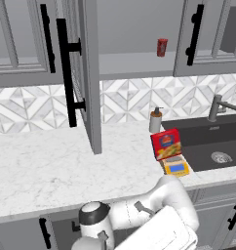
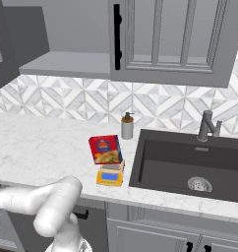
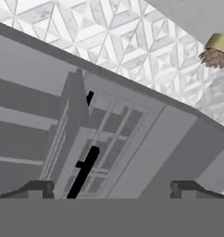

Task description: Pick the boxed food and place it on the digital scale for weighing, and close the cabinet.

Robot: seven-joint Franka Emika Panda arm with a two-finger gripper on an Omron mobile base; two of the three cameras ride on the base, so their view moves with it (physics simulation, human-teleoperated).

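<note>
The boxed food [image 1: 166, 143] [image 2: 105, 149], red-fronted with a blue emblem, stands upright on the back of the yellow digital scale [image 1: 176, 168] [image 2: 110, 175], whose blue display shows in front of it. The grey wall cabinet [image 1: 134, 63] [image 2: 67, 64] is open, its door [image 1: 89, 73] swung out over the counter with a long black handle [image 1: 66, 73]. In the hand view my gripper [image 3: 111, 190] is open with nothing between its fingertips [image 3: 37, 189], and a panelled cabinet door with a black handle [image 3: 84, 171] lies ahead of it, seen rolled.
A small red can [image 1: 162, 47] stands on the cabinet's inner shelf. A grey soap dispenser [image 1: 155, 120] [image 2: 127, 126] is behind the scale. The dark sink [image 1: 215, 144] [image 2: 190, 165] and its faucet [image 1: 216, 107] [image 2: 207, 126] lie to the right. White marble counter [image 1: 47, 171] stretches left.
</note>
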